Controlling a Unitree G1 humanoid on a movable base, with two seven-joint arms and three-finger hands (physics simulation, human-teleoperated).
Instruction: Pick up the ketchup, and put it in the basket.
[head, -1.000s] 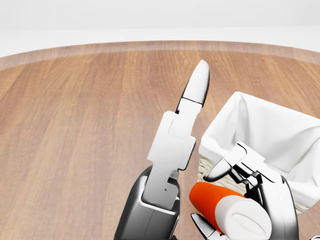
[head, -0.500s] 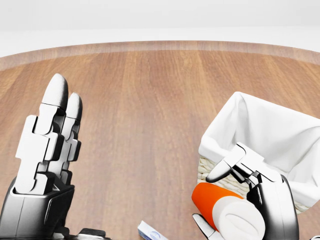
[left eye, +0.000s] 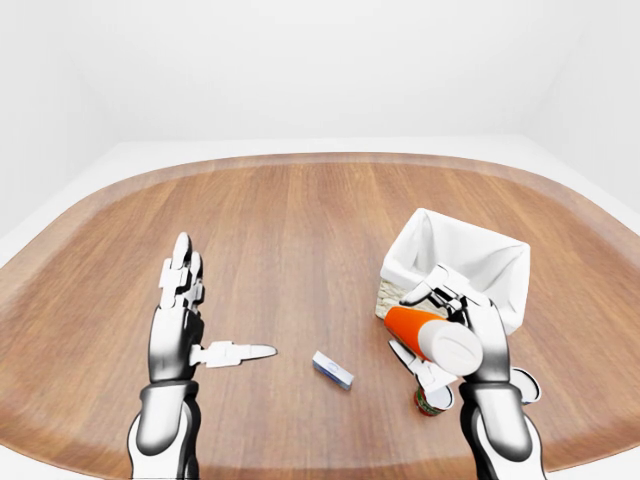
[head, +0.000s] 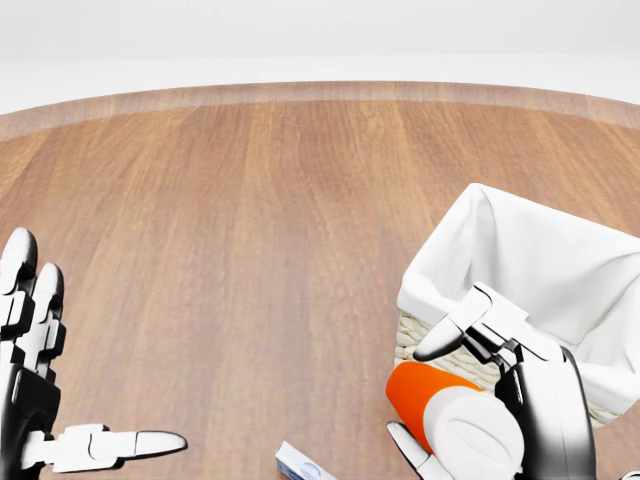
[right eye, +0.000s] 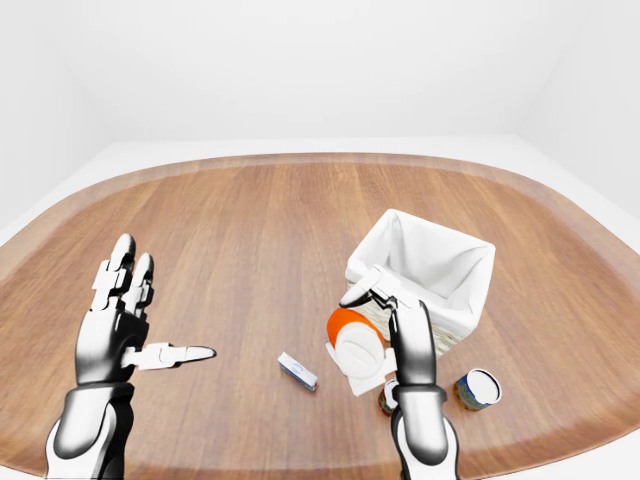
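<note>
My right hand (left eye: 440, 335) is shut on the ketchup bottle (left eye: 432, 337), which is orange with a white cap end, and holds it on its side just left of the basket. In the head view the bottle (head: 450, 410) sits at the bottom right against the basket's near wall. The basket (left eye: 455, 265) is woven with a white cloth liner and stands on the wooden table, right of centre. My left hand (left eye: 195, 320) is open and empty at the lower left, fingers up and thumb out to the right.
A small white and blue box (left eye: 332, 369) lies on the table (left eye: 290, 230) between my hands. Two small cans (right eye: 478, 389) stand below the basket by my right forearm. The table's rounded edge runs round the views.
My left hand has swung from the middle of the head view out to the far left and lower. The right hand and bottle have barely moved.
</note>
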